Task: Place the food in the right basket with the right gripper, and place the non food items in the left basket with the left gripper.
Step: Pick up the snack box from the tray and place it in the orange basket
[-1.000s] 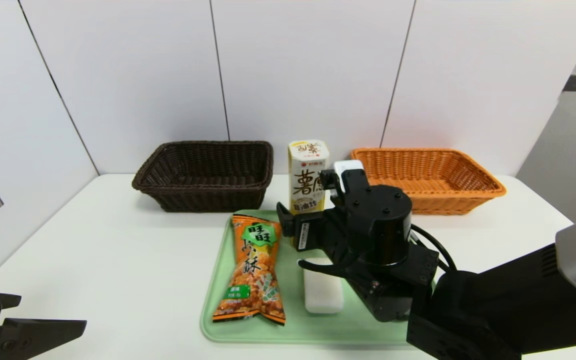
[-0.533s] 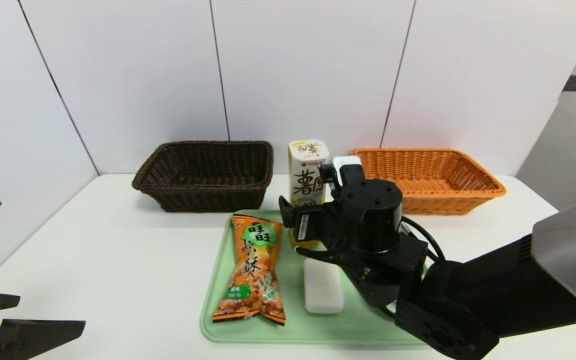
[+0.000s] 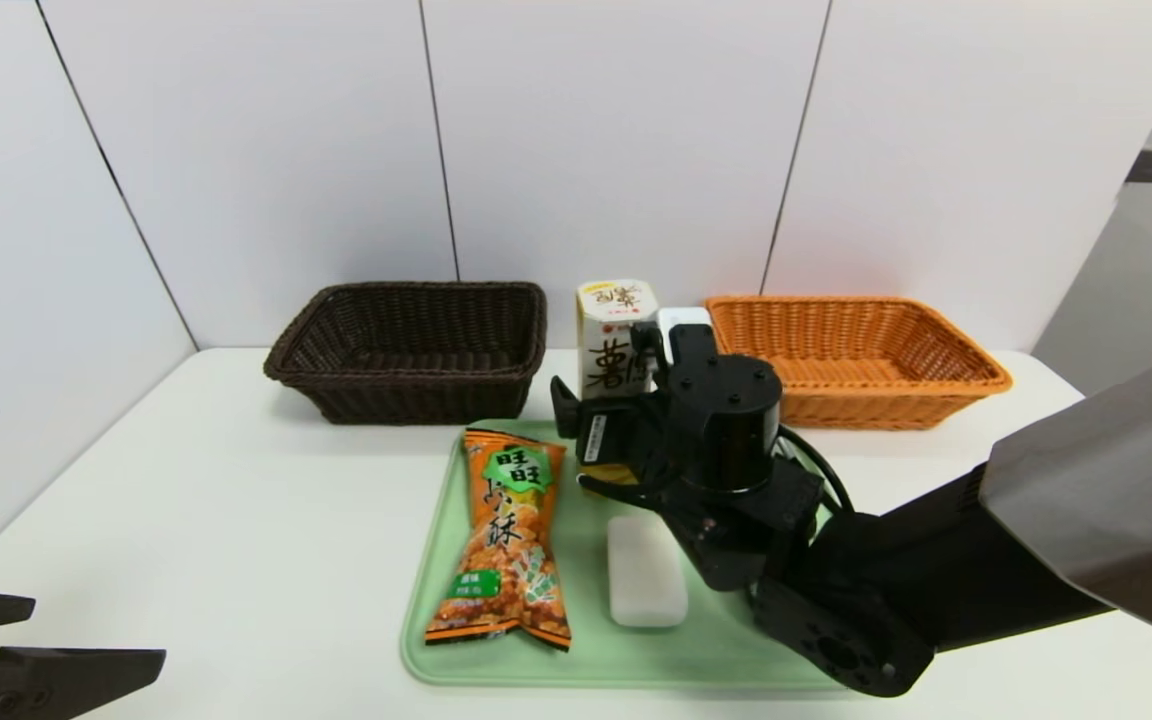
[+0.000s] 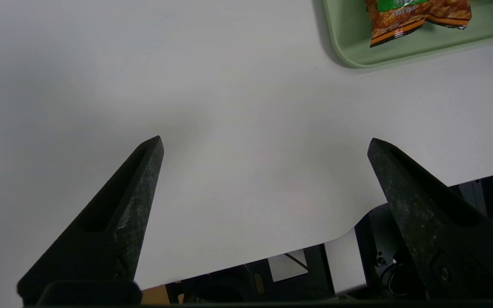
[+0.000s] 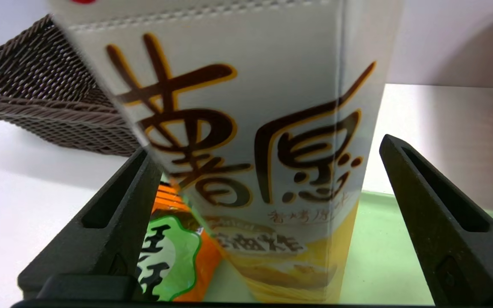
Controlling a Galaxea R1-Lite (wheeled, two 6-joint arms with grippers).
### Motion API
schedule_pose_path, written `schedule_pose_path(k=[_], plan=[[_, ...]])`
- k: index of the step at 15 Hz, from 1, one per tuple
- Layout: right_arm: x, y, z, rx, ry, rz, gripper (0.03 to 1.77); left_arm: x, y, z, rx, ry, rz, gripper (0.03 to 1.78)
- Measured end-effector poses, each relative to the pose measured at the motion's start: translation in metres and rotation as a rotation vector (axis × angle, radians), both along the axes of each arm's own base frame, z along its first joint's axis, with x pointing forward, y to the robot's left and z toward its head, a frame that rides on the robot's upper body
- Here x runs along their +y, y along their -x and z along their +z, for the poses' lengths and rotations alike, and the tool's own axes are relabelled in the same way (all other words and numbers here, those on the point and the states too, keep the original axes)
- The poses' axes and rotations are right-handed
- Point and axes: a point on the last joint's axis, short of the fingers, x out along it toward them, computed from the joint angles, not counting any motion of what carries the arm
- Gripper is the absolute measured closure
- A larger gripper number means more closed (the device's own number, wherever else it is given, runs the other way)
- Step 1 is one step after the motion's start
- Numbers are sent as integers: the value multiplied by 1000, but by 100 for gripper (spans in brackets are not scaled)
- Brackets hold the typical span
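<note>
I have the right gripper (image 5: 263,171) level at the snack carton (image 3: 614,345), which stands upright at the far edge of the green tray (image 3: 436,600), centre of the head view. In the right wrist view its fingers (image 5: 118,222) are spread wide on either side of the carton, not pressing it. The orange snack bag (image 3: 511,540) and a white bar (image 3: 644,572) lie flat on the tray, side by side. The brown basket (image 3: 411,350) sits upper left of the tray, the orange basket (image 3: 856,355) upper right. My left gripper (image 4: 263,145) hangs over bare tabletop (image 3: 236,520) at lower left, fingers wide apart, holding nothing.
</note>
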Motion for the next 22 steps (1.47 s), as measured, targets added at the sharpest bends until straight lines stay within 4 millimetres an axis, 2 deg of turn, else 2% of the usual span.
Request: schedule_pose_path(k=[9, 10, 12, 15, 18, 22], plan=[[5, -10, -6, 0, -3, -7, 10, 0, 1, 0, -2, 1, 0, 12], [5, -10, -6, 0, -4, -6, 31, 0, 1, 0, -2, 0, 0, 12], [5, -10, -6, -1, -5, -5, 62, 0, 1, 0, -1, 1, 0, 12], [5, -9, -4, -2, -9, 2, 92, 0, 1, 0, 1, -1, 0, 12], [5, -7, -2, -4, -16, 16, 96, 0, 0, -1, 3, -2, 0, 12], [2, -3, 12, -20, -31, 20, 96, 0, 0, -1, 4, -2, 0, 12]])
